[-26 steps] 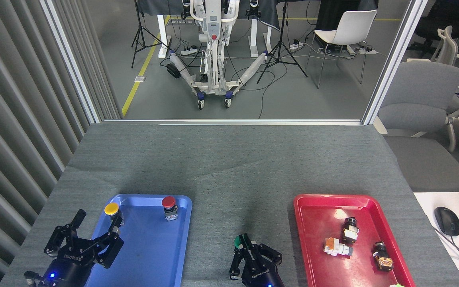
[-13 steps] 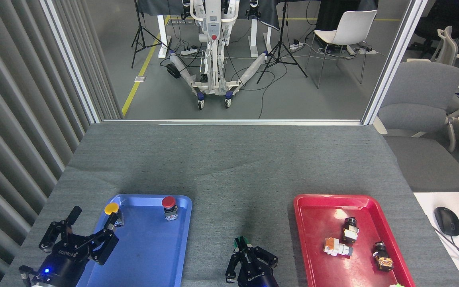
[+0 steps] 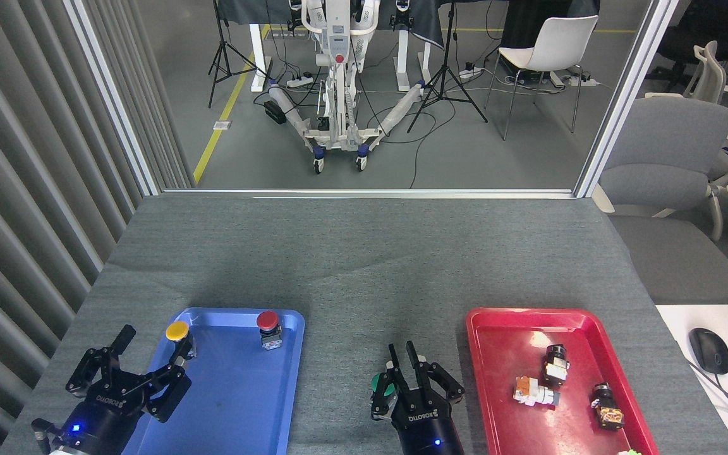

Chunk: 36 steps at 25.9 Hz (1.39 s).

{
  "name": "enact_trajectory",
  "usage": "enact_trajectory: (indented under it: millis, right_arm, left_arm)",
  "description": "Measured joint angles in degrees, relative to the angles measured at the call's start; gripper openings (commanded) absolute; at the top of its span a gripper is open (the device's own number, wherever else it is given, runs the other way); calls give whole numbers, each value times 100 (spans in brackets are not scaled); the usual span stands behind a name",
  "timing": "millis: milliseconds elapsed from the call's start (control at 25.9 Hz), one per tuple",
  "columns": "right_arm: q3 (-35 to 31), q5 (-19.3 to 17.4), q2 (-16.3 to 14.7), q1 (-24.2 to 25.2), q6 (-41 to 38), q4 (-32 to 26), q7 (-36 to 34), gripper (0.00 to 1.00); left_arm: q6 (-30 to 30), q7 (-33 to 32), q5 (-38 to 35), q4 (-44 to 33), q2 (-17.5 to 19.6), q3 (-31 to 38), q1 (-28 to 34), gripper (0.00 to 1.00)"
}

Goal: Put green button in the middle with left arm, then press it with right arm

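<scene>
Two trays, blue tray [image 3: 237, 404] and red tray [image 3: 503, 379], flank the green button [image 3: 382, 384]; it sits beside my open right gripper [image 3: 404, 352]; my left gripper [image 3: 149, 354] gapes.

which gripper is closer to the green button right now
The right. The right gripper sits just right of the green button, covering part of it, on the cloth between the trays. The left gripper is far off to the left, at the blue tray's left edge.
</scene>
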Motion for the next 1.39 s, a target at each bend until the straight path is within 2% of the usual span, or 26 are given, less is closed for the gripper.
enact_trajectory:
  millis: [77, 116, 347, 579, 772, 1004, 1390]
  right_arm:
    - [-117, -10, -29, 61, 3, -148, 0, 98]
    - [-185, -14, -48, 100, 3, -212, -4, 99]
    - [-732, -171, -334, 317, -77, -559, -23, 100]
    - [-1259, -544, -632, 576, -118, -744, -36, 100]
    - [-1433, -615, -819, 737, -122, -896, -51, 100]
    - [-1455, -625, -871, 810, -127, -981, -37, 100]
    - [-1456, -626, -914, 870, -128, -1027, -14, 100]
  left_arm:
    - [-57, 0, 0, 0, 5, 0, 0, 99]
    - [-97, 0, -1, 0, 9, 0, 0, 99]
    - [-454, 0, -14, -61, 15, 6, -15, 99]
    - [-518, -15, -16, -58, 17, 16, -123, 99]
    - [-530, -62, -20, -53, 19, 18, -130, 99]
    - [-531, -44, -17, 92, 77, 112, -314, 99]
    - [-562, -87, -6, 725, 519, 389, -656, 99]
